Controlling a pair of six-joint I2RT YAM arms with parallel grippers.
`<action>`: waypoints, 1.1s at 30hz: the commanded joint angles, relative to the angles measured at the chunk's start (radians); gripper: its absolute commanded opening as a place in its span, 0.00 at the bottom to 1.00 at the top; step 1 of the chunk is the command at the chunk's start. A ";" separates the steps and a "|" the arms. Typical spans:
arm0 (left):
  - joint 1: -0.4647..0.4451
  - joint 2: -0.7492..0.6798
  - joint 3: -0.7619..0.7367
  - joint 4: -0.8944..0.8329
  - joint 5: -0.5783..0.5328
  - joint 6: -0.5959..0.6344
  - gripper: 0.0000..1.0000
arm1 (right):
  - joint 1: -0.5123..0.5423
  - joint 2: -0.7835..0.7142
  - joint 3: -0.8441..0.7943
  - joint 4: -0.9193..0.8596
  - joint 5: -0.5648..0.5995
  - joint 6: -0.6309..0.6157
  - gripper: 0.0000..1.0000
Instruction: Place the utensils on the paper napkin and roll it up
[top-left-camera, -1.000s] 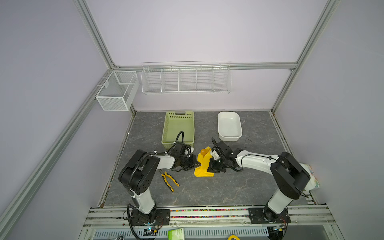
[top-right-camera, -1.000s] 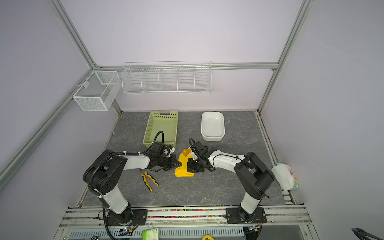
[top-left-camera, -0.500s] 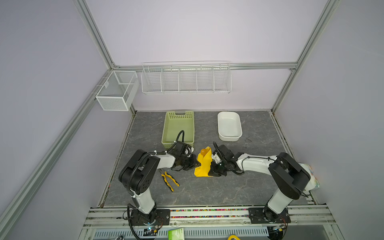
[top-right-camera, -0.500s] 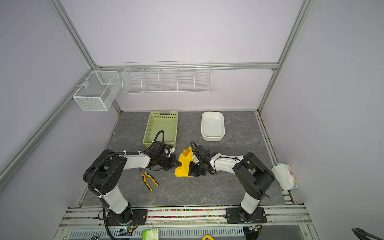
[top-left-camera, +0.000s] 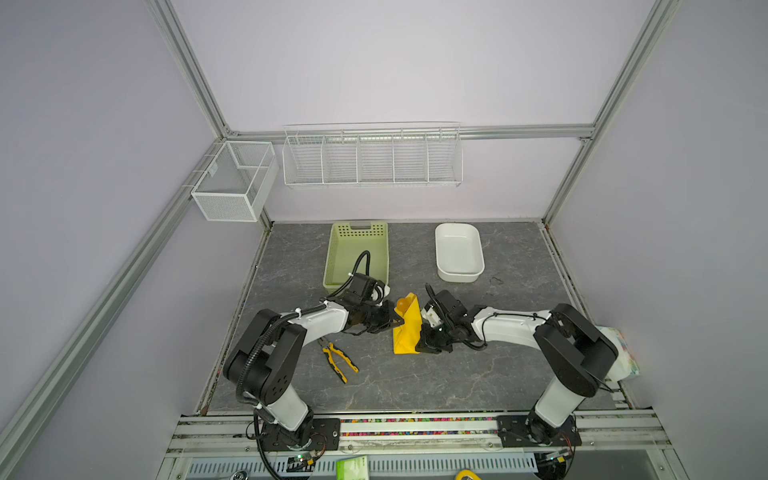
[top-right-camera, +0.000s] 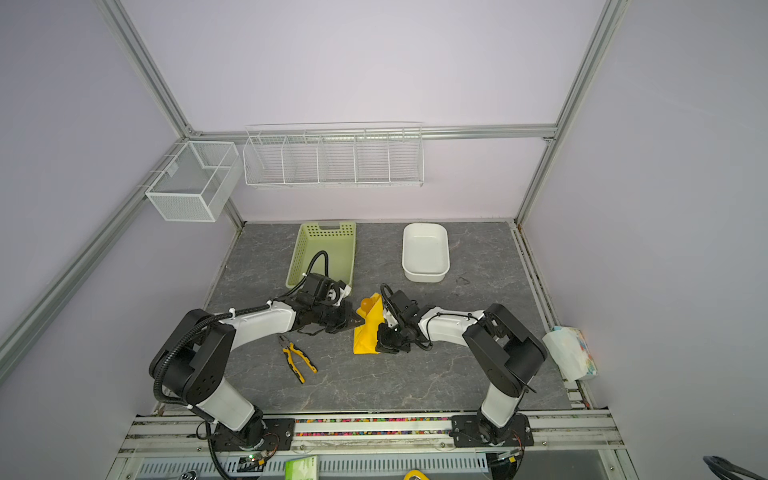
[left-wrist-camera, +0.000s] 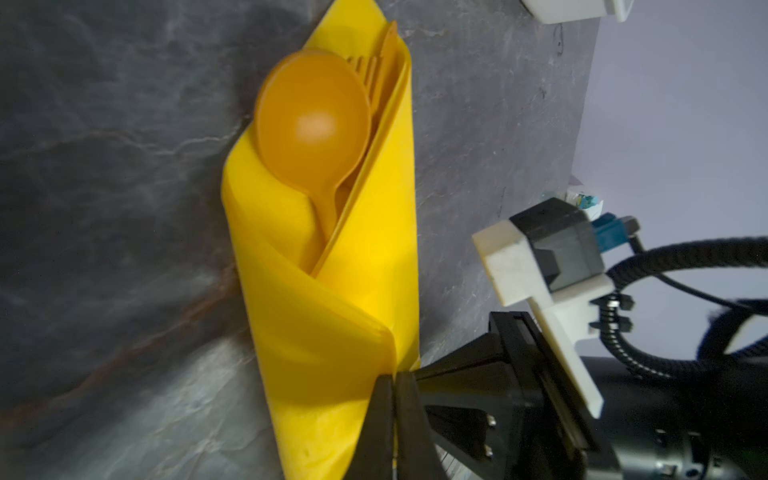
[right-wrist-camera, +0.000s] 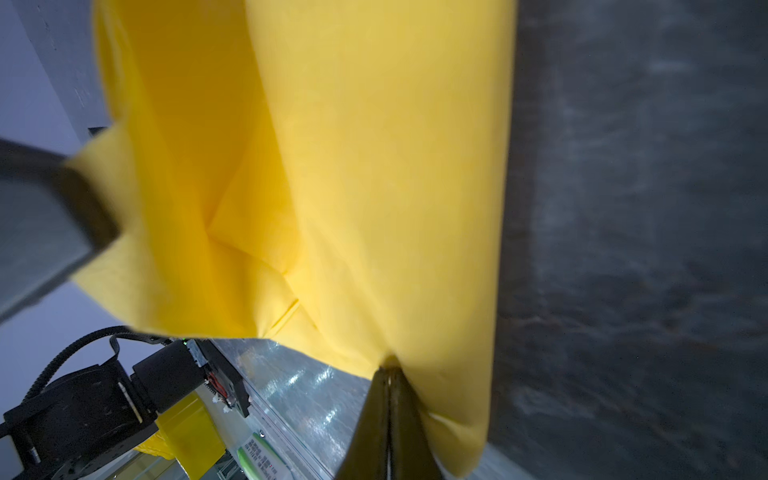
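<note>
The yellow paper napkin (top-left-camera: 409, 328) (top-right-camera: 368, 332) lies mid-table, folded lengthwise around the orange utensils. In the left wrist view a spoon bowl (left-wrist-camera: 311, 120) and fork tines (left-wrist-camera: 365, 66) stick out of the napkin's (left-wrist-camera: 324, 332) far end. The spoon bowl (top-left-camera: 401, 304) shows in both top views. My left gripper (top-left-camera: 399, 322) (left-wrist-camera: 392, 382) is shut on the napkin's left edge. My right gripper (top-left-camera: 419, 347) (right-wrist-camera: 388, 368) is shut on a fold near the napkin's (right-wrist-camera: 374, 166) near right corner. The utensil handles are hidden inside.
A pale green basket (top-left-camera: 359, 253) stands behind the left arm and a white tub (top-left-camera: 459, 251) at the back right. Yellow-handled pliers (top-left-camera: 338, 359) lie left of the napkin, toward the front. A printed packet (top-left-camera: 619, 349) sits at the table's right edge.
My right gripper has barely moved. The left gripper has risen a little.
</note>
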 joint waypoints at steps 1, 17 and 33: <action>-0.029 0.001 0.043 -0.019 0.010 -0.004 0.00 | -0.002 0.033 -0.023 -0.026 0.033 0.002 0.07; -0.104 0.180 0.129 0.123 0.046 -0.105 0.00 | -0.002 0.027 -0.045 0.015 0.034 0.010 0.07; -0.148 0.309 0.233 0.169 0.066 -0.140 0.00 | 0.002 0.017 -0.065 0.048 0.015 -0.016 0.07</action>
